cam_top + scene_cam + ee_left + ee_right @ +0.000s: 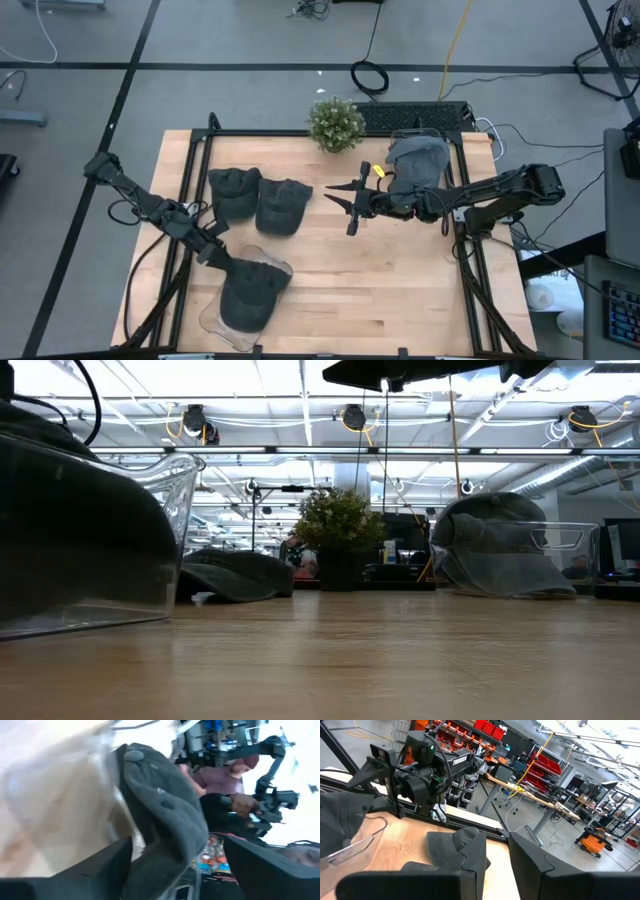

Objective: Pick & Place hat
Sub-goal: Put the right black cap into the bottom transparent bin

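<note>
Grey hat [250, 296] hides the left pincer [222, 262] fingertips, grip unclear; right pincer [352, 203] is partly open above the worktop [380, 290].

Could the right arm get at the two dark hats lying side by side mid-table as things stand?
Probably yes. The right gripper is open and hangs just beside the nearer hat, with only bare table between them. The second hat lies past the first, so that one is a longer reach.

Left hand [222, 257] is open at hat [250, 295] in bin [212, 318]
</note>
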Controlling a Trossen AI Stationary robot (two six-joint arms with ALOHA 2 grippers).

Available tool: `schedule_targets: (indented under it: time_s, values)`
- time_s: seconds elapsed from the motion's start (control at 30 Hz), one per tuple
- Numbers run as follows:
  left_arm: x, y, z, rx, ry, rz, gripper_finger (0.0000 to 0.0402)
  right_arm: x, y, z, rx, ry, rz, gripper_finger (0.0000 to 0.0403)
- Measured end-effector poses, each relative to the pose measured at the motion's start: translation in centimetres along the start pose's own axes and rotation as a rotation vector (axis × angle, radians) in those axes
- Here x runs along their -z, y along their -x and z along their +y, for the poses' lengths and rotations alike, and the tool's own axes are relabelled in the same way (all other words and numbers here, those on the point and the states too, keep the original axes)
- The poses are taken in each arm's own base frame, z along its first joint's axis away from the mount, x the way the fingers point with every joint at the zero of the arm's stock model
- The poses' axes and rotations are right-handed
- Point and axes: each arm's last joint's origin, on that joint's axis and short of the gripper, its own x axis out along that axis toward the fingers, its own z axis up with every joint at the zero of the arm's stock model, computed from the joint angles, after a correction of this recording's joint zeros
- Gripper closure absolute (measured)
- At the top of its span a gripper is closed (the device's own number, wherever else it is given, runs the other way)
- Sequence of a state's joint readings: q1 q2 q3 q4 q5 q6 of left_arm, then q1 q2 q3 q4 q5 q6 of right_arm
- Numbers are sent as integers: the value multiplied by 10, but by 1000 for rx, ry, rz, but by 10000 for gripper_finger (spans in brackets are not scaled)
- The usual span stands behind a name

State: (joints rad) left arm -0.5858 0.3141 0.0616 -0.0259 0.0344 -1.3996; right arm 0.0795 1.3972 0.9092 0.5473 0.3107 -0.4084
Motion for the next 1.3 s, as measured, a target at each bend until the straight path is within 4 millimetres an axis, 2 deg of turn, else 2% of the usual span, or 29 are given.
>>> schedule_targets:
  time_s: [0.13,0.23,0.53,0.63,0.93,1.07,1.2,1.3]
  values:
    - [0,0,-7,84,-46,31,53,0,0,0,0,0,0,328]
    - [0,0,-9,96,19,38,39,0,0,0,-1,-1,2,328]
    - [0,1,4,-81,182,10,20,1,0,0,-3,-1,6,328]
    - [-3,4,-5,-110,177,-40,25,1,0,0,-3,-1,6,328]
    - [-12,28,-49,-317,127,-111,41,1,0,1,-4,-3,9,328]
    - [-14,31,-57,-374,130,-126,34,1,0,1,-6,-11,12,328]
    - [-14,31,-56,-459,149,-130,25,1,0,1,-7,-11,14,328]
    - [-17,33,-63,-483,108,-174,23,2,0,1,-7,-10,16,328]
